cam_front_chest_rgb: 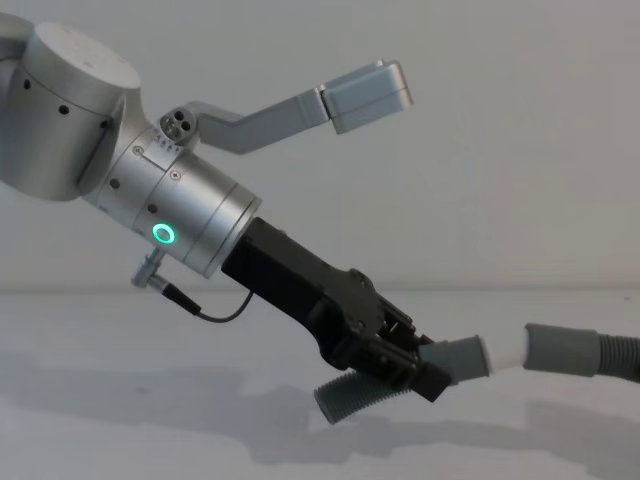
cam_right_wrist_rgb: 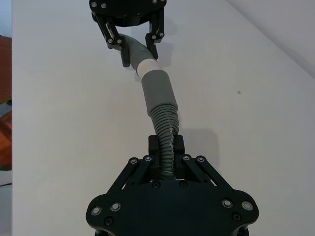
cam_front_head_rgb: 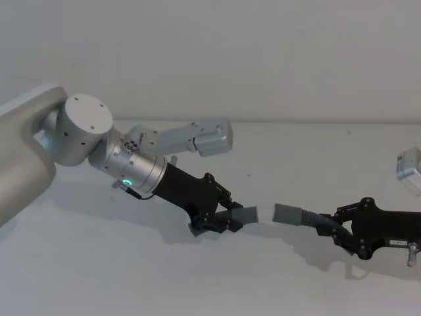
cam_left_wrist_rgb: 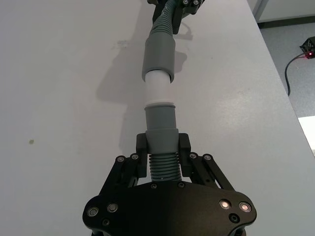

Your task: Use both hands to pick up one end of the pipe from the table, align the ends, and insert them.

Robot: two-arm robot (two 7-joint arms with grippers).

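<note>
Gripping hose pieces (cam_left_wrist_rgb: pixel 162 142), white plug (cam_left_wrist_rgb: pixel 158 87) half-inserted

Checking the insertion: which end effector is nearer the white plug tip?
Left. The left end effector grips the cuff right behind the white plug tip. The right end effector holds its hose's ribbed part, beyond the hollow cuff that meets the tip.

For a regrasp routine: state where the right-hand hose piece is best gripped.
On the ribbed section just behind the hollow cuff, from the rear along its axis, as the right gripper does now; that leaves the cuff's mouth clear for the white plug.
</note>
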